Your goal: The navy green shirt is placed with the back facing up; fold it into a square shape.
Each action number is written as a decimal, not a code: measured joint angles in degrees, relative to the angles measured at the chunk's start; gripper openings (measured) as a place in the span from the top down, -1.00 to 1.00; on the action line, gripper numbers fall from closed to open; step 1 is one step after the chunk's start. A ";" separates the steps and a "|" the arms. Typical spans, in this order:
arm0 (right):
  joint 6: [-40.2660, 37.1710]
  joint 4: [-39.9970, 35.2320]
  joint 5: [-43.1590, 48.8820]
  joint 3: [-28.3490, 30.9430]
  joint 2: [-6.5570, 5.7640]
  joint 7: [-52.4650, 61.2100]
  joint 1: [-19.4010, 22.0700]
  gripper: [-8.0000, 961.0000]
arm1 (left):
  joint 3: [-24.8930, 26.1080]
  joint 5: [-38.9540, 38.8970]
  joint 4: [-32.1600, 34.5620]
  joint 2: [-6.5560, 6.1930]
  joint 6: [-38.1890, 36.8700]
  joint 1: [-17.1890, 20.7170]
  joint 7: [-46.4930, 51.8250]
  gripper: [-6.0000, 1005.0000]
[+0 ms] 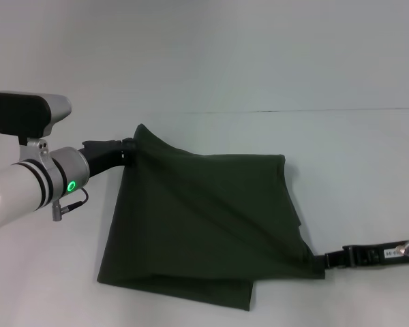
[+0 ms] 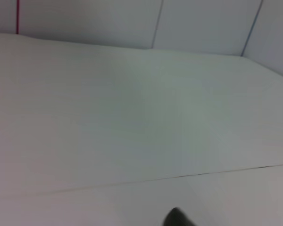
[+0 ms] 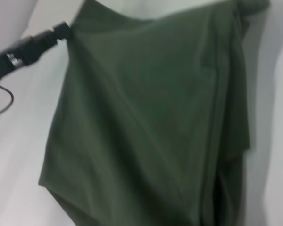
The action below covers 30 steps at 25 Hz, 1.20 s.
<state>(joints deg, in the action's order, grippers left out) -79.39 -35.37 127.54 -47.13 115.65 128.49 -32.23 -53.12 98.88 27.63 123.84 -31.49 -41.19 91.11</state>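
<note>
Head view: the navy green shirt (image 1: 204, 221) hung partly folded above the white table (image 1: 341, 61), its lower edge resting on the surface.
Left gripper (image 1: 129, 151): my fingers were clamped on the shirt's far left corner, lifted off the table.
Right gripper (image 1: 324, 259): my fingers pinched the near right corner, low by the table.
Cloth: a taut diagonal crease ran between my two holds.
Right wrist view: plain olive fabric, no lettering showing.
</note>
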 joint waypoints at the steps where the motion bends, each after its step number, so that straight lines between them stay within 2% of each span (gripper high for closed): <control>1: -0.25 -0.39 0.00 0.43 0.00 -0.06 -0.05 0.70 | -0.01 0.00 0.15 0.00 -0.67 0.08 0.00 0.95; 4: -0.54 -2.15 0.00 2.43 0.12 -0.18 -0.05 0.68 | 0.09 -0.08 1.32 0.01 -2.74 0.64 -0.02 0.86; 11: 1.09 -4.11 -0.16 8.11 -0.52 -0.26 -1.17 0.31 | 0.47 -1.65 5.27 0.07 -4.09 3.16 0.15 0.66; 12: 1.64 -4.15 -0.22 8.79 -0.58 -0.30 -1.78 0.25 | 0.49 -2.13 5.77 0.06 -4.21 3.54 0.24 0.58; 17: 7.22 -3.60 -0.23 8.81 -0.19 -0.65 -5.70 -0.26 | 0.48 -2.75 7.30 -0.32 -7.15 5.04 2.33 0.20; 23: 15.37 0.57 -0.02 4.41 0.39 -1.27 -10.78 -0.53 | 0.46 -2.13 9.10 -1.14 -17.30 7.94 3.11 -0.24; 27: 18.50 1.85 -0.76 3.02 1.64 -4.07 -12.85 -0.16 | 0.16 -1.61 10.31 -1.61 -24.12 9.79 3.11 -0.43; 30: 20.03 2.93 -3.05 2.92 2.71 -8.05 -13.89 0.10 | 0.24 -1.30 10.63 -2.14 -27.52 10.62 3.11 -0.43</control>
<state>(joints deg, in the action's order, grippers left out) -59.35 -32.45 124.50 -44.22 118.36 120.44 -46.12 -52.88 97.57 38.26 121.70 -59.00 -30.56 94.22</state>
